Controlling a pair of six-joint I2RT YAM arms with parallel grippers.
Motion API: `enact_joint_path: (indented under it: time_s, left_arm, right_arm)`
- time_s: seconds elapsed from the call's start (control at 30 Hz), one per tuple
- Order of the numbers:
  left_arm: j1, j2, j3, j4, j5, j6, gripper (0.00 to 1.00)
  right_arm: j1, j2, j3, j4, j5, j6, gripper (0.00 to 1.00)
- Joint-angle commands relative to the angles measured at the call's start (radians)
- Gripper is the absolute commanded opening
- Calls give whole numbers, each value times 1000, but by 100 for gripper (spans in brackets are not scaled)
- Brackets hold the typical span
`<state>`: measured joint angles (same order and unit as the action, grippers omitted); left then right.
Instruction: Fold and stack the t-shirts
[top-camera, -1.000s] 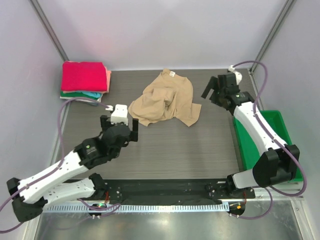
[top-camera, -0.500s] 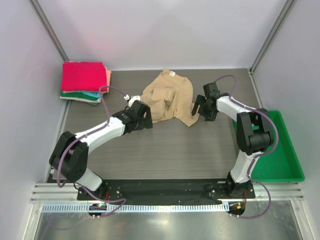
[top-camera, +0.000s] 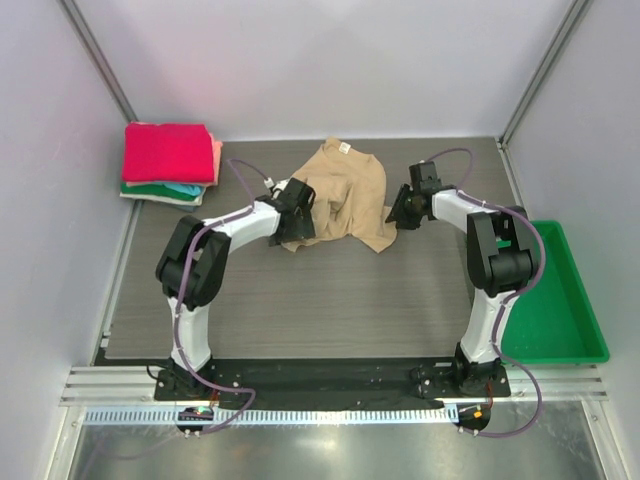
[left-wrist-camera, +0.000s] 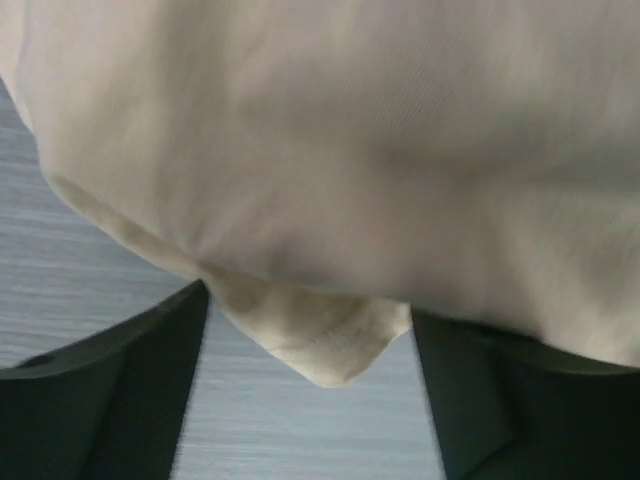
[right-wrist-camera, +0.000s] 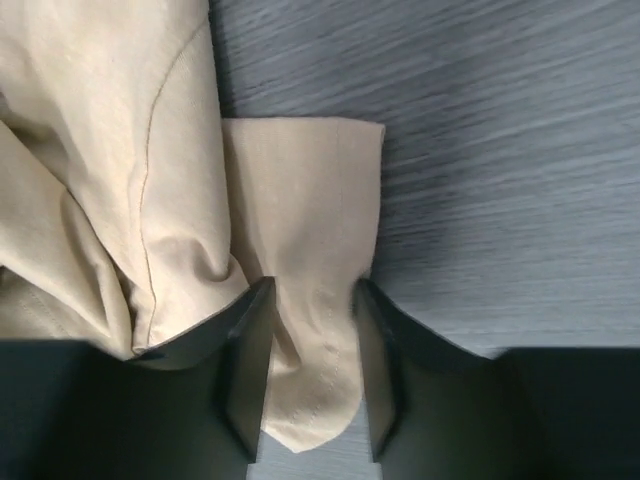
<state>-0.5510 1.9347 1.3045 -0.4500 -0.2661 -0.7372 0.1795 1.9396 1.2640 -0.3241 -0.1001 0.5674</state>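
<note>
Tan t-shirt (top-camera: 335, 200) crumpled at the back middle of the worktop (top-camera: 330, 300); soft, light and limp, best taken at two edges. Left hand (left-wrist-camera: 308, 340) spread wide astride a cloth corner, grasping nothing. Right hand (right-wrist-camera: 305, 300) astride a sleeve, grip impossible to tell.

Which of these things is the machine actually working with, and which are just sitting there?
Part of the job:
tan t-shirt, crumpled mid-table
stack of folded shirts, far left corner
left gripper and right gripper, one at each side of the tan t-shirt

Just lying about:
green tray, beside the right arm
table, only the work surface
</note>
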Motion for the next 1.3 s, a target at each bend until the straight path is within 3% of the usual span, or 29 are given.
enact_joint_path:
  time_s: [0.0, 0.03, 0.07, 0.1, 0.13, 0.17, 0.3, 0.43, 0.53, 0.57, 0.6, 0.63, 0.73, 0.87, 1.1, 1.27]
  left_arm:
    - [13, 76, 148, -104, -42, -31, 75]
    - [16, 95, 173, -130, -54, -21, 63]
    - [19, 121, 191, -141, -58, -15, 35]
    - [23, 124, 209, -147, -58, -7, 21]
    - [31, 121, 226, -173, -58, 5, 0]
    - [34, 86, 228, -191, -77, 28, 0]
    - [54, -133, 133, -223, -163, 125, 0]
    - [212, -347, 26, -294, -130, 217, 0]
    - [328, -462, -48, -325, -110, 260, 4]
    - [353, -477, -65, -329, -105, 266, 11]
    - [394, -490, -91, -329, -99, 269, 20]
    - [411, -506, -103, -335, -75, 271, 47]
    - [428, -534, -129, -352, -55, 239, 80]
    - [418, -609, -206, -328, 39, 158, 84]
    - [292, -819, -434, -274, 31, 1, 77]
    - [273, -789, -545, -165, 68, -25, 86]
  right_arm:
    - [5, 58, -28, 37, -26, 14, 38]
    - [5, 61, -28, 42, -29, 15, 28]
    - [5, 67, -25, 48, -36, 15, 22]
    - [3, 74, -23, 51, -39, 15, 18]
    - [2, 79, -20, 53, -44, 19, 7]
    - [-2, 79, -20, 54, -50, 20, 2]
    - [-82, 29, -41, 56, -35, 41, 1]
    - [-205, -106, -116, 71, -7, 103, 1]
    - [-225, -177, -150, 73, 26, 120, 1]
    - [-224, -214, -158, 72, 27, 133, 1]
    - [-224, -234, -166, 74, 23, 140, 1]
    - [-224, -247, -178, 74, 13, 146, 1]
    - [-224, -300, -199, 71, -1, 140, 1]
    - [-212, -330, -206, 43, -38, 121, 1]
    - [-179, -384, -222, 36, -36, 109, 1]
    - [-132, -363, -196, 37, -50, 109, 1]
